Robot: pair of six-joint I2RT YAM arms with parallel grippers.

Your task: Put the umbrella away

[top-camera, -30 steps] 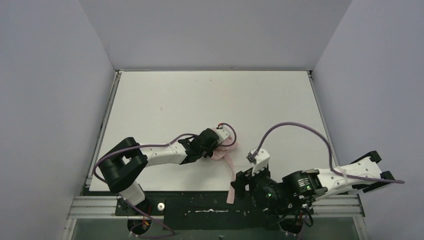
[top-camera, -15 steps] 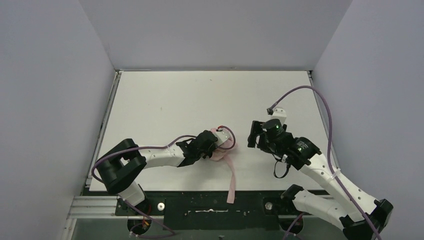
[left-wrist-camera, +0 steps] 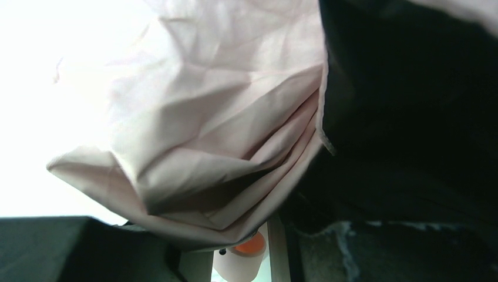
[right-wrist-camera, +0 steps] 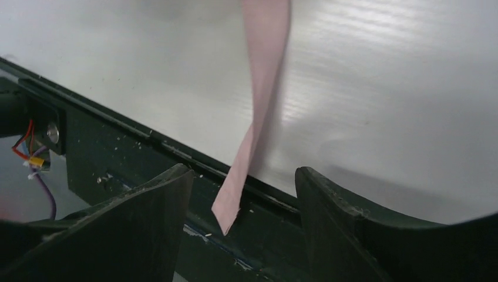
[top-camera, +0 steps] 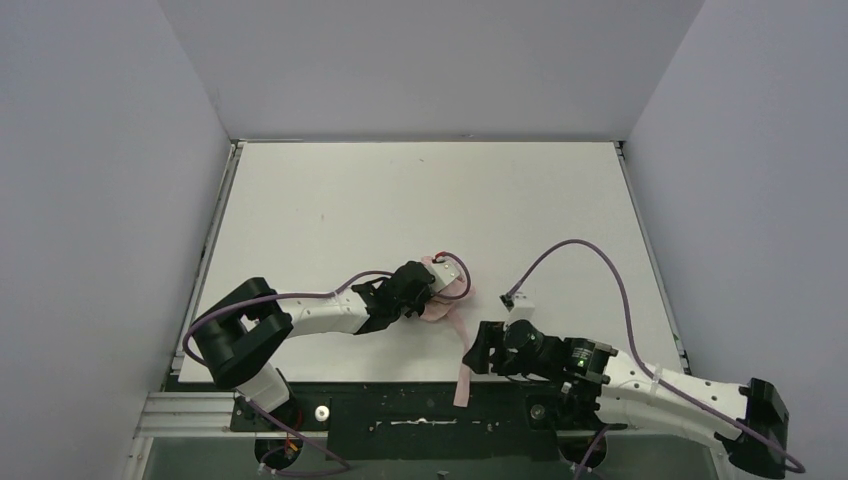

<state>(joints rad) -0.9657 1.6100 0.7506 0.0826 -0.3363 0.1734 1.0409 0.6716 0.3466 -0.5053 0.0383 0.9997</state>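
Your white bench [top-camera: 400, 190] fills the middle of the top view, with both arms reaching over its near part. The left arm [top-camera: 310, 315] stretches from its base towards the centre, and the right arm [top-camera: 650, 385] lies low along the near edge, pointing left.

The umbrella [top-camera: 443, 308] sits as a crumpled pale pink bundle on the bench, near the front and about midway across. Your left hand [top-camera: 432, 285] is on top of it. In the left wrist view the fabric [left-wrist-camera: 194, 135] is bunched right up against the camera between dark fingers, so that hand is clamped on the umbrella.

The pink strap [top-camera: 463, 385] trails from the bundle towards you, and its tip hangs past the bench edge over the black rail [right-wrist-camera: 117, 158]. Your right hand [top-camera: 478, 352] is at that strap. In its wrist view its fingers [right-wrist-camera: 158, 211] stand apart on either side of the strap's end [right-wrist-camera: 264, 70], not touching it.
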